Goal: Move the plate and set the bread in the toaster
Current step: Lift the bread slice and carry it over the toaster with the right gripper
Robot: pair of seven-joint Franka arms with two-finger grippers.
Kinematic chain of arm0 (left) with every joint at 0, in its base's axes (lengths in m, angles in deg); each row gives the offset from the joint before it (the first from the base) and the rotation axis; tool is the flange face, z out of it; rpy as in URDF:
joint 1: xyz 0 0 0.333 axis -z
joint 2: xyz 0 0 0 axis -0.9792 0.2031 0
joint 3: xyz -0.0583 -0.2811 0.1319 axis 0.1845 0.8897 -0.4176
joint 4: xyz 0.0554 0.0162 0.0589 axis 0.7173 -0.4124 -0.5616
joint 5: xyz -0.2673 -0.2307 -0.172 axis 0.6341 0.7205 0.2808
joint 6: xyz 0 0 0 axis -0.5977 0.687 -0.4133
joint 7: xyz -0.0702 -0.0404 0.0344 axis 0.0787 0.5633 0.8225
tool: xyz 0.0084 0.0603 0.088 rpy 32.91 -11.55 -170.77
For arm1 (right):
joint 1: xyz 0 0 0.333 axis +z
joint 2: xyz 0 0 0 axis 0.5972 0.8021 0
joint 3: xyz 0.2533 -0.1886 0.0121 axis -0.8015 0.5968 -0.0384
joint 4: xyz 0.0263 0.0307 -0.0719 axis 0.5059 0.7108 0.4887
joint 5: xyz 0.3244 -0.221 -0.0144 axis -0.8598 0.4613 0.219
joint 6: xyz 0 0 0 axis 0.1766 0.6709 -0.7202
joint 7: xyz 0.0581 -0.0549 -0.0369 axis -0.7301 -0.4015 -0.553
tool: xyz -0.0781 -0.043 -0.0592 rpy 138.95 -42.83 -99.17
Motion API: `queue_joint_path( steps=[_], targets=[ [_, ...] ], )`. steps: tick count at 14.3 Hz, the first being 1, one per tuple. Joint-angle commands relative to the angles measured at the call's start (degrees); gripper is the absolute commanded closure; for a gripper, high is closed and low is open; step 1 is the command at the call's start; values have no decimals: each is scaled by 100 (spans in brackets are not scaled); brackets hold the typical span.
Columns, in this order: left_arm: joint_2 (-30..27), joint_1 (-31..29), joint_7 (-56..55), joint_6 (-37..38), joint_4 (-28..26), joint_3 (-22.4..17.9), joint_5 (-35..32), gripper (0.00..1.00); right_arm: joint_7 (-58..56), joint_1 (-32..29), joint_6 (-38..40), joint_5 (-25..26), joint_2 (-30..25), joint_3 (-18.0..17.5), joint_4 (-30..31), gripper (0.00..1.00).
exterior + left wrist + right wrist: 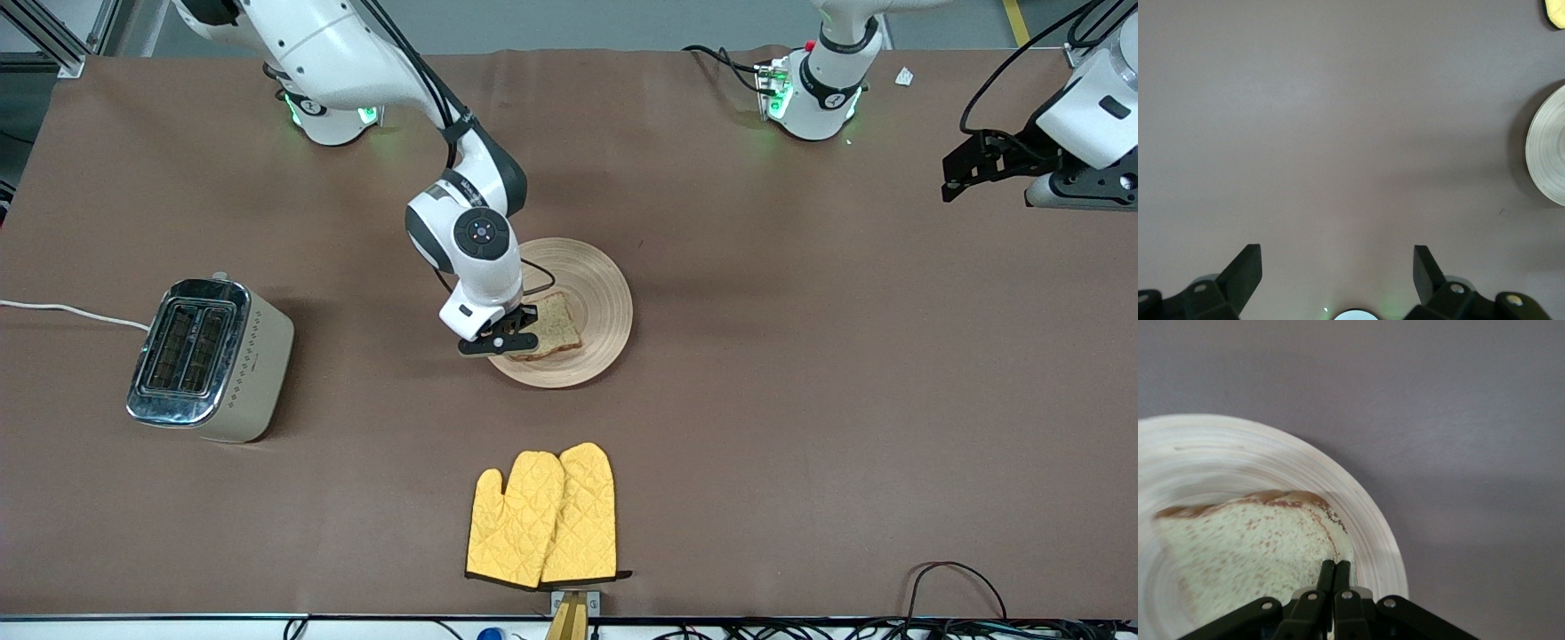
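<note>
Right gripper (1334, 568) pinched narrow on bread (551, 325) edge, over plate (613, 302). Thin bite: slice may slip or tear during lift toward toaster (210, 359). Left gripper (1337, 267) waits, wide, empty.

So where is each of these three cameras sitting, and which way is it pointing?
Front view: high across the table, facing both arms' bases; shows the toaster, the oven mitts, and the right hand shut on the bread on the plate.
Left wrist view: on the waiting left arm, looking down at bare table; its open left hand shows.
Right wrist view: on the right arm, looking down at bread and plate; its shut fingers show.
Shared: all three show the plate.
</note>
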Motion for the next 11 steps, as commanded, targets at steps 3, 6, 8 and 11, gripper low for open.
queue_joint_path(
  steps=[3,6,8,11],
  targets=[
    [-132,34,-29,-54,-25,74,-59,0,96,-189,1399,152,-801,-4,-526,100],
    [-132,17,-21,-45,-16,92,-59,0,-9,-233,2608,922,-986,180,-859,98],
    [-132,17,-12,-45,11,92,-68,0,-360,-242,3698,1389,-1109,189,-1123,99],
    [-123,17,-12,-45,19,100,-68,0,-1098,-233,5009,2582,-1197,198,-1239,99]
  ],
)
